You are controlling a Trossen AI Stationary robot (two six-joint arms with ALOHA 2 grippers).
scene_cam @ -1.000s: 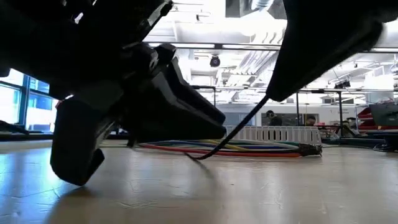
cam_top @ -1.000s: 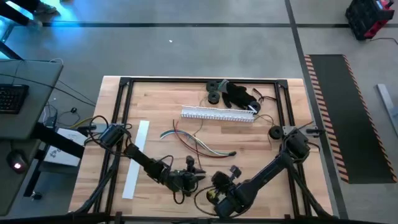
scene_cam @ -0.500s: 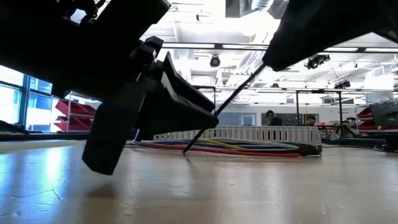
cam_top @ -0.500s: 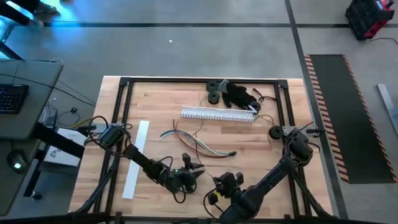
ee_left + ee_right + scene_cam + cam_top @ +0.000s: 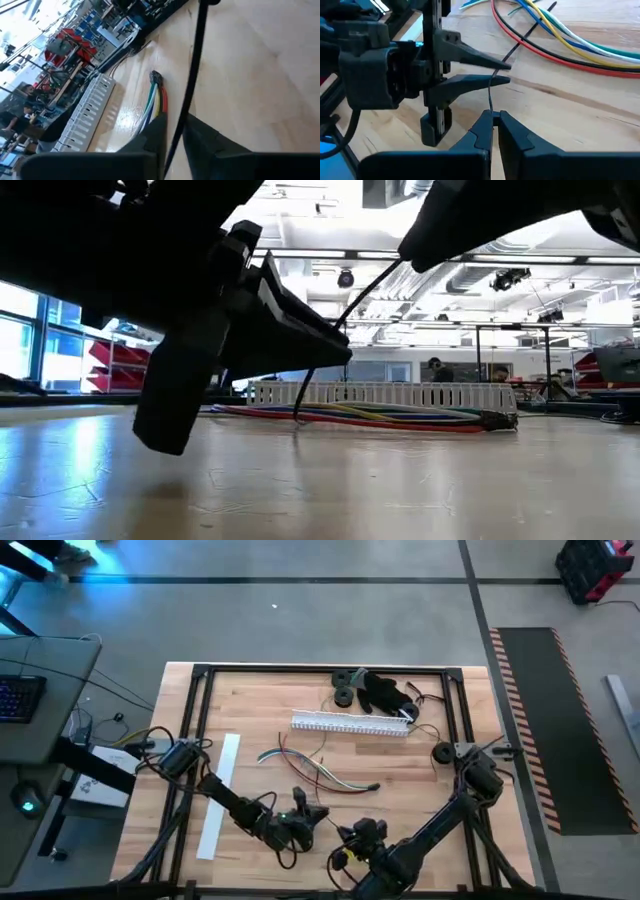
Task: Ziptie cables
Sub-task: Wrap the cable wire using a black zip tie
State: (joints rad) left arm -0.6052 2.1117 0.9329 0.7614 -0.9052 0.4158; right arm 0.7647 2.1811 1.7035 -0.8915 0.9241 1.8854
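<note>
The left gripper (image 5: 318, 812) hovers low over the near middle of the light wooden table (image 5: 260, 705). Its two dark tapered fingers (image 5: 485, 62) are closed almost together on a thin black zip tie (image 5: 527, 32), which runs out past the fingertips toward the wires. To its outer side a flat white strip (image 5: 220, 795) lies along the black metal frame rail (image 5: 188, 730) at the table's left edge, with bare wood between strip and gripper.

Just beyond the left gripper's fingertips lie the cables (image 5: 318, 768), a loose bundle of thin red, blue, green, yellowish and white wires fanned flat on the wood. Their gathered end with a small dark connector (image 5: 155, 76) points away from it. Past them, farther from both grippers, the long white slotted plastic duct (image 5: 352, 724) lies crosswise, and behind it a cluster of black round parts (image 5: 370, 688) sits against the far rail.

The right gripper (image 5: 352, 832) sits just beside the left one, near the table's front edge, fingers nearly shut and pinching the zip tie's other end (image 5: 491, 107). The wood between it and the cables is open. At the right rail a small black disc (image 5: 441, 752) rests apart from everything.
</note>
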